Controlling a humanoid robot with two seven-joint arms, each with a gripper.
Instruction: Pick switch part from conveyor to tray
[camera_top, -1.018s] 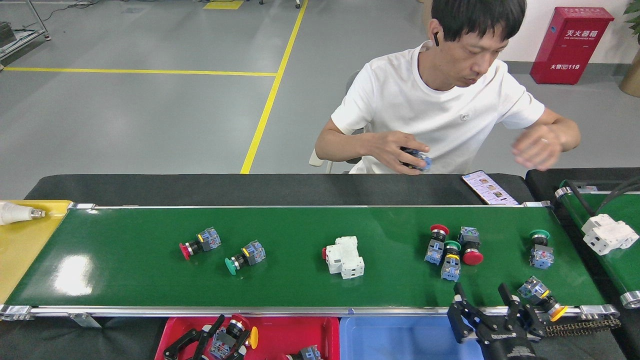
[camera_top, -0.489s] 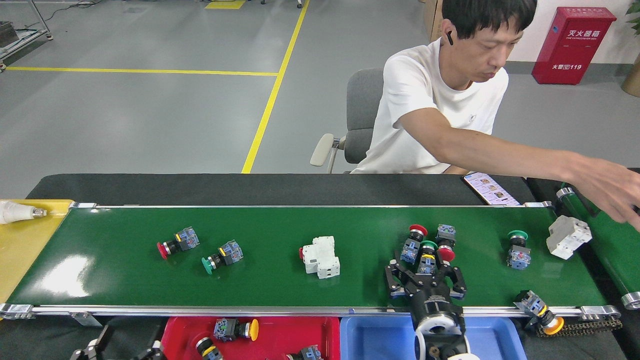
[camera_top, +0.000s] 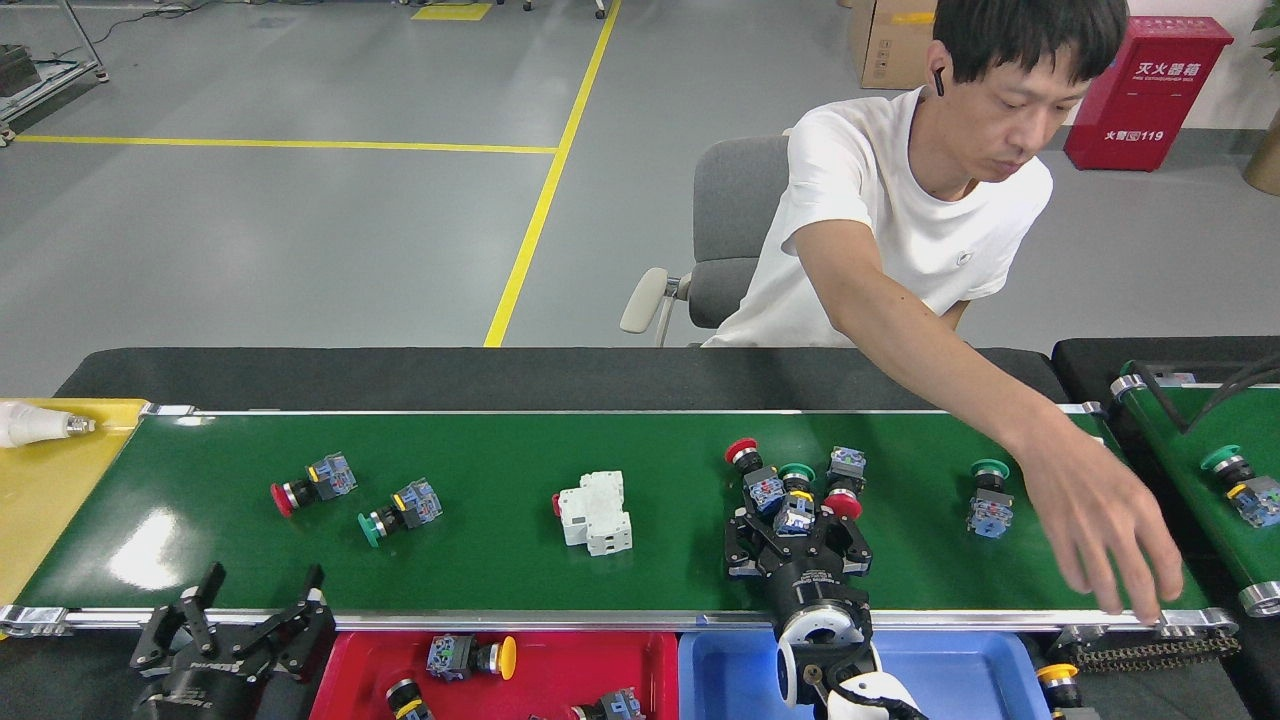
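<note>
The conveyor (camera_top: 640, 575) carries several switch parts: a red-capped one (camera_top: 300, 485), a green-capped one (camera_top: 400, 508), a white breaker block (camera_top: 595, 512), a tight cluster of three (camera_top: 835, 482) and a lone green-capped one (camera_top: 988, 497). My right gripper (camera_top: 797, 520) reaches over the near rail and stands open. Its fingers (camera_top: 745, 530) flank the blue bodies of the cluster's left, red-capped and middle, green-capped switches (camera_top: 795, 500). My left gripper (camera_top: 245, 620) is open and holds nothing, at the near rail just left of the red tray (camera_top: 655, 648), which holds several switches.
A person's arm stretches across the belt's right end, with the hand (camera_top: 1110, 530) low over the near rail. A blue tray (camera_top: 940, 665) sits beside the red one. A second belt (camera_top: 1200, 450) at right carries a green-capped switch. A yellow tray (camera_top: 50, 480) lies at far left.
The belt carried all parts leftward. My right gripper followed the cluster left and now flanks its left and middle switches. My left gripper rose to the near rail. The person's hand came back over the belt's right end.
</note>
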